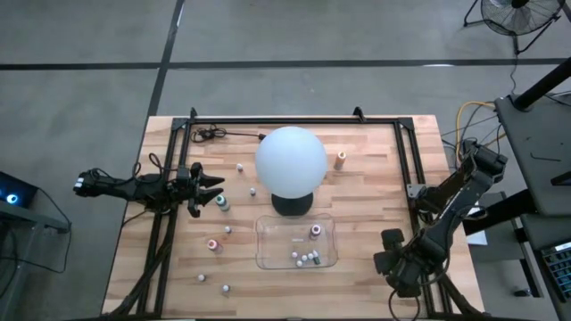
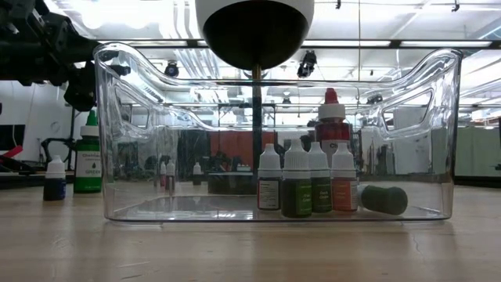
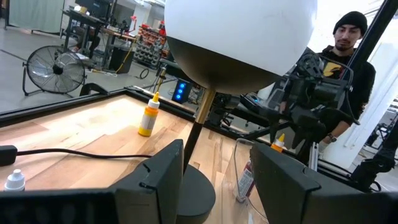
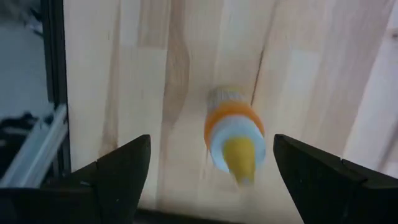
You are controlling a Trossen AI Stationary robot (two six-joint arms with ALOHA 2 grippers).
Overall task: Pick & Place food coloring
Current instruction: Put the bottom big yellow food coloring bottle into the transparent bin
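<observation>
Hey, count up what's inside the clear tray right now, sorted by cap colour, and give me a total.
Inside the clear tray, seen from the low view:
white-capped bottles, upright: 4
red-capped bottle, upright: 1
dark bottle on its side, cap hidden: 1
Total: 6

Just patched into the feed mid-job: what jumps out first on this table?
The big white globe lamp on its dark base dominates the table's middle. Just in front of it sits a clear tray already holding several small food coloring bottles, with more scattered over the wood. The left gripper hovers left of the lamp; the right gripper hangs open over an orange-collared bottle.
</observation>
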